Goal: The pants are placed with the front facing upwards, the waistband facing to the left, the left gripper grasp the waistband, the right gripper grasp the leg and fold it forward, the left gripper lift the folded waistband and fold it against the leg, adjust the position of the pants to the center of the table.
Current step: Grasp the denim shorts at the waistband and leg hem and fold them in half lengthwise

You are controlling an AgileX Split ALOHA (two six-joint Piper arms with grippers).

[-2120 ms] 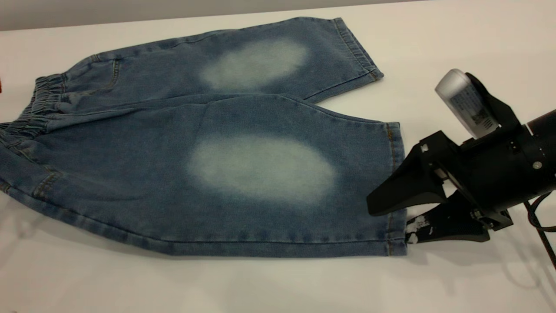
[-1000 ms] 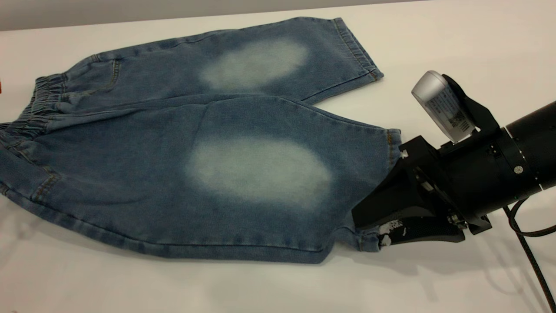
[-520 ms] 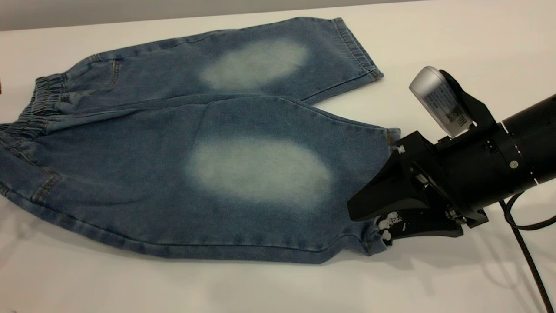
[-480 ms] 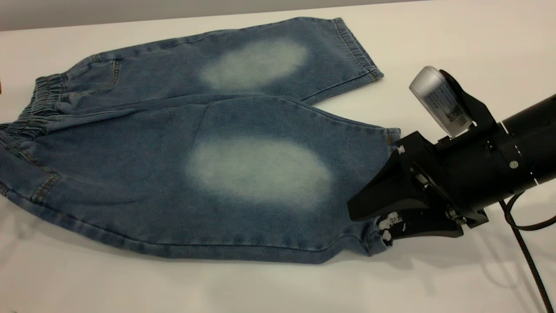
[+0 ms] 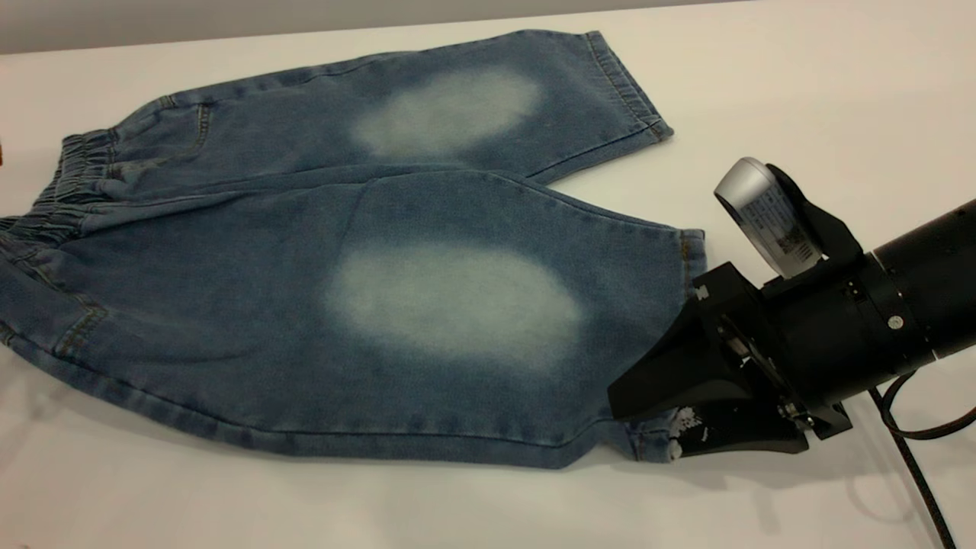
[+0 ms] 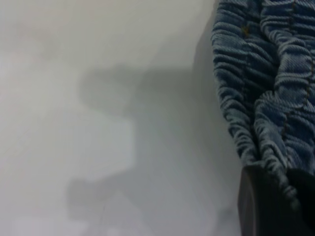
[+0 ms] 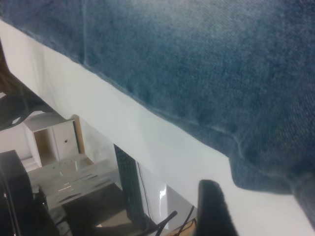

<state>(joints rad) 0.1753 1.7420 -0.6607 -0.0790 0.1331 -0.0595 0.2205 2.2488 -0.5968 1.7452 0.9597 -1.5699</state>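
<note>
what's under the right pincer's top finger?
The hem corner of the near leg sits under the right pincer, bunched between its fingers, on the table. How far the lower finger reaches beneath the denim is hidden.

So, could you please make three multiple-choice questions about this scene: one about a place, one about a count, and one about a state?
1. Which part of the pants does the right tool meet?
A. the waistband
B. the hem corner of the near leg
C. the hem of the far leg

2. How many pale oval patches show on the pants' front?
A. one
B. two
C. four

3. What is the state of the right tool?
A. closing on the leg
B. open, high above the table
C. parked away from the pants

Answers:
1. B: the tool's black fingers pinch the bunched hem corner of the near leg, at the edge toward the camera.
2. B: each leg carries one faded oval, one far and one near.
3. A: the hem fabric sits gathered between the closing fingers, low over the table.
</note>
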